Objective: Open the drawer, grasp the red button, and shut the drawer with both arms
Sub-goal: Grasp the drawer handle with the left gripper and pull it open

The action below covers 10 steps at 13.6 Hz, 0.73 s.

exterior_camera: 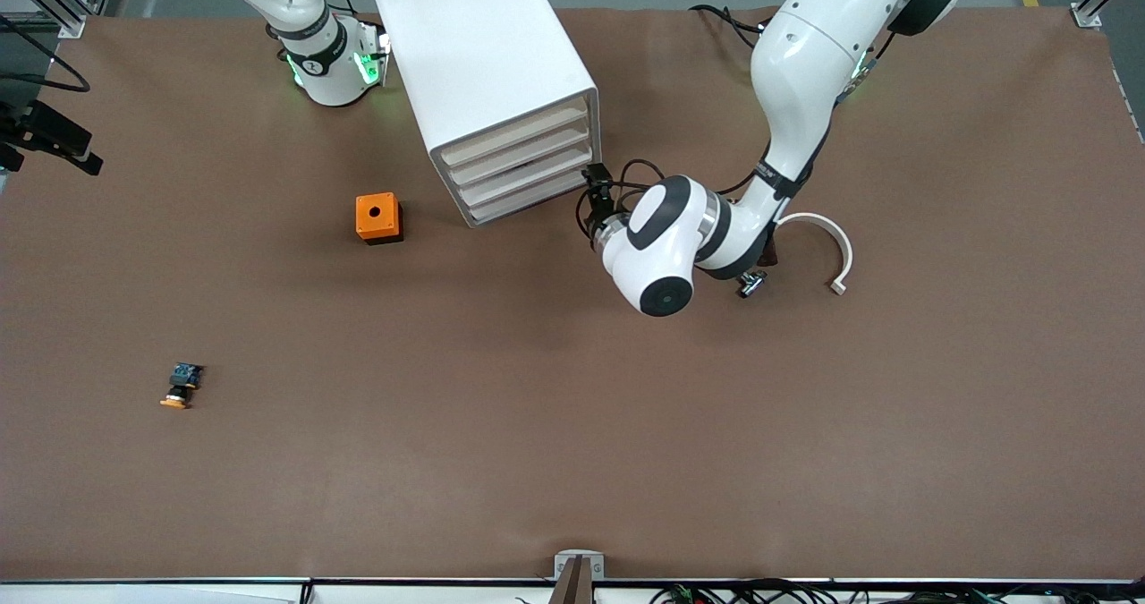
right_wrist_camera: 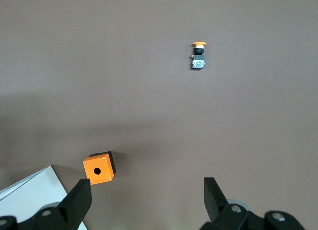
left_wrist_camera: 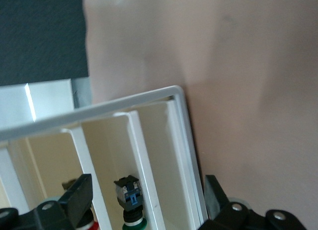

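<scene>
The white cabinet (exterior_camera: 483, 58) stands near the robots' bases. Its four beige-fronted drawers (exterior_camera: 523, 161) look pushed in. My left gripper (exterior_camera: 596, 199) is level with the drawer fronts at the cabinet's corner toward the left arm's end, open and empty. In the left wrist view (left_wrist_camera: 144, 205) it faces beige compartments between white walls (left_wrist_camera: 141, 155). One compartment holds a green-capped button (left_wrist_camera: 129, 195). In the neighbouring compartment a red cap (left_wrist_camera: 90, 225), the button, shows beside one finger (left_wrist_camera: 74, 200), mostly hidden. My right gripper (right_wrist_camera: 146, 200) is open and empty, high over the table.
An orange box with a round hole (exterior_camera: 378, 217) (right_wrist_camera: 99, 166) sits beside the cabinet toward the right arm's end. An orange-capped button (exterior_camera: 182, 385) (right_wrist_camera: 198, 56) lies nearer the front camera. A white curved piece (exterior_camera: 827, 242) lies by the left arm.
</scene>
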Each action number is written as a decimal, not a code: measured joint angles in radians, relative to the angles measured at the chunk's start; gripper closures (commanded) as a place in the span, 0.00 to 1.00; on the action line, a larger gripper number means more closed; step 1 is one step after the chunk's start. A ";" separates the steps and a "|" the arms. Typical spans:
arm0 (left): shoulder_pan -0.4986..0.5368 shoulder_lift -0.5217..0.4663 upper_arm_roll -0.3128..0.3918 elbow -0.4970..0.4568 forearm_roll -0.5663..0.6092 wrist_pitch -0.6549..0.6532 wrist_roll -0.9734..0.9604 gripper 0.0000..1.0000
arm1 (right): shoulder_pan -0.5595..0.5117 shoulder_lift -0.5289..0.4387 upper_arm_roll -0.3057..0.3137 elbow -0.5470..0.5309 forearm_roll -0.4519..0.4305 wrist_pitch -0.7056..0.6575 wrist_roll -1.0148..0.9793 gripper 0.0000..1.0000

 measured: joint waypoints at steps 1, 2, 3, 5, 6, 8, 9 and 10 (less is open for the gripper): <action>-0.005 0.011 0.000 0.000 -0.017 0.000 -0.035 0.11 | -0.001 -0.006 0.000 -0.011 0.000 0.004 0.000 0.00; -0.011 0.018 0.000 0.000 -0.028 0.000 -0.062 0.17 | -0.002 -0.013 0.000 -0.022 0.000 0.006 0.000 0.00; -0.020 0.022 0.000 0.000 -0.041 0.000 -0.099 0.21 | -0.002 -0.019 0.000 -0.029 0.000 0.009 0.000 0.00; -0.043 0.025 0.000 0.000 -0.075 0.000 -0.165 0.28 | -0.002 -0.028 0.000 -0.039 0.000 0.016 0.000 0.00; -0.049 0.027 0.000 0.000 -0.105 -0.005 -0.180 0.33 | -0.002 -0.029 0.000 -0.042 0.000 0.018 0.000 0.00; -0.049 0.031 0.001 0.000 -0.165 -0.040 -0.186 0.36 | -0.002 -0.029 0.000 -0.044 0.000 0.019 0.000 0.00; -0.047 0.032 0.002 0.000 -0.188 -0.049 -0.186 0.37 | -0.002 -0.029 0.000 -0.044 0.000 0.019 0.000 0.00; -0.047 0.033 0.002 0.000 -0.210 -0.054 -0.187 0.41 | -0.002 -0.029 0.001 -0.043 0.000 0.020 0.000 0.00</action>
